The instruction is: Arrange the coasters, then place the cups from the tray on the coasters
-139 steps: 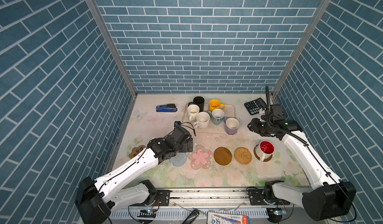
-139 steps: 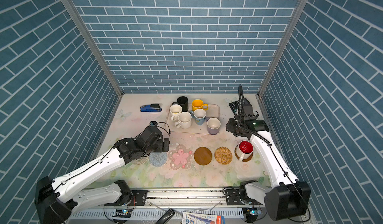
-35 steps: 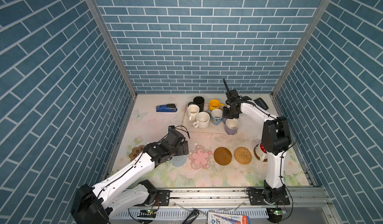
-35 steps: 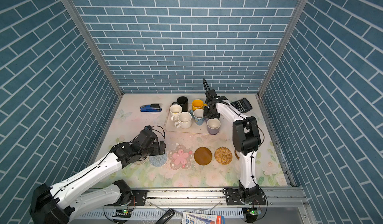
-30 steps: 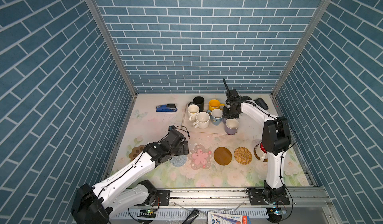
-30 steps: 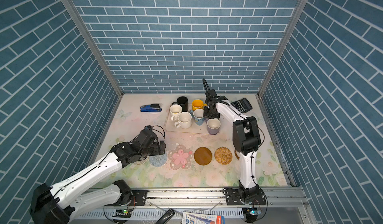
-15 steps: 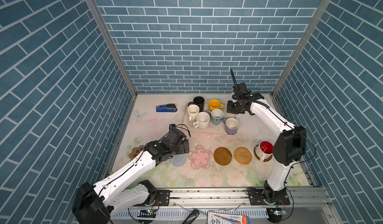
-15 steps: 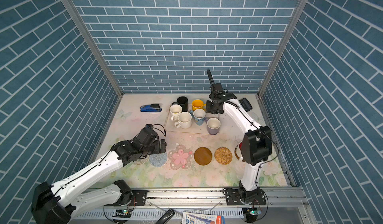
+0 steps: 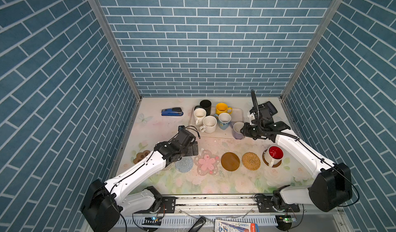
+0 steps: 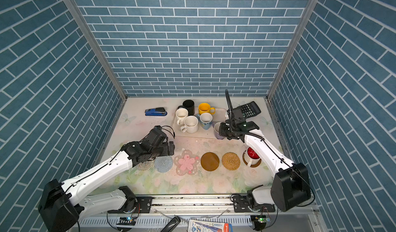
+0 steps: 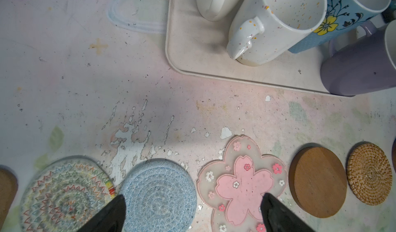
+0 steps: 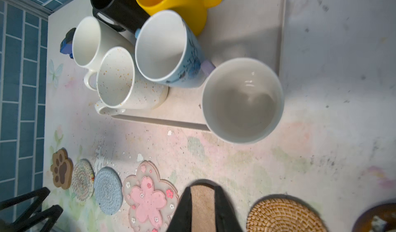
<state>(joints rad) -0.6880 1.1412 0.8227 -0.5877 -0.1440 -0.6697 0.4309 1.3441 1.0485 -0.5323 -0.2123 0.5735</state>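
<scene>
The scene is lit brightly and evenly from above, and only soft, faint shadows are cast on the table [image 9: 162,132]. The lines of the brick walls [image 9: 203,48] are bowed towards the edges in both top views. A small glare spot is caught inside the lavender cup [image 12: 249,83], and the wrist views are slightly blurred at their margins.

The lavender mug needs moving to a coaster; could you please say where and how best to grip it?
Best the right-hand rim wall of the lavender mug, one finger inside, coming down from above: it stands upright at the tray's near right corner, and its handle faces the light blue mug.
</scene>
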